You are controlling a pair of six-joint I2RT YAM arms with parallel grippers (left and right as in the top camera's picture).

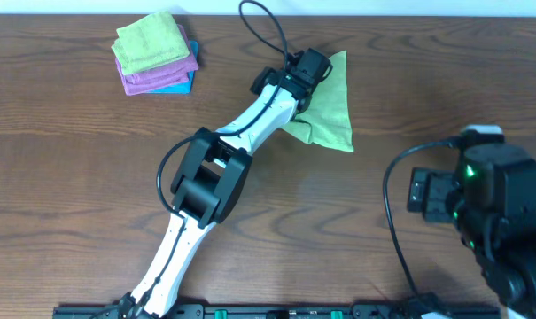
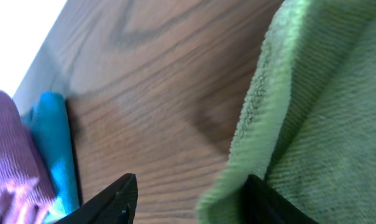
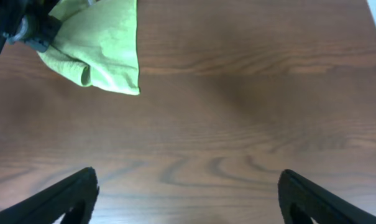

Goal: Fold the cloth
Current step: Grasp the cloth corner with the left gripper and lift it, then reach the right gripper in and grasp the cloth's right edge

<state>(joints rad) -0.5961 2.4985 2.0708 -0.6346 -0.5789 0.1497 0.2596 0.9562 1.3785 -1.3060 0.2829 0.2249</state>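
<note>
A light green cloth (image 1: 331, 105) lies partly folded on the wooden table at the upper middle. It also shows in the left wrist view (image 2: 324, 106) and in the right wrist view (image 3: 104, 43). My left gripper (image 1: 305, 81) is over the cloth's left part, jaws open; in the left wrist view (image 2: 191, 199) the right finger is against the cloth's edge and the left finger is over bare wood. My right gripper (image 3: 188, 193) is open and empty over bare table at the right (image 1: 431, 190), well away from the cloth.
A stack of folded cloths, green on purple on blue (image 1: 155, 55), sits at the upper left; its purple and blue edges show in the left wrist view (image 2: 32, 155). The table's back edge runs just behind the cloth.
</note>
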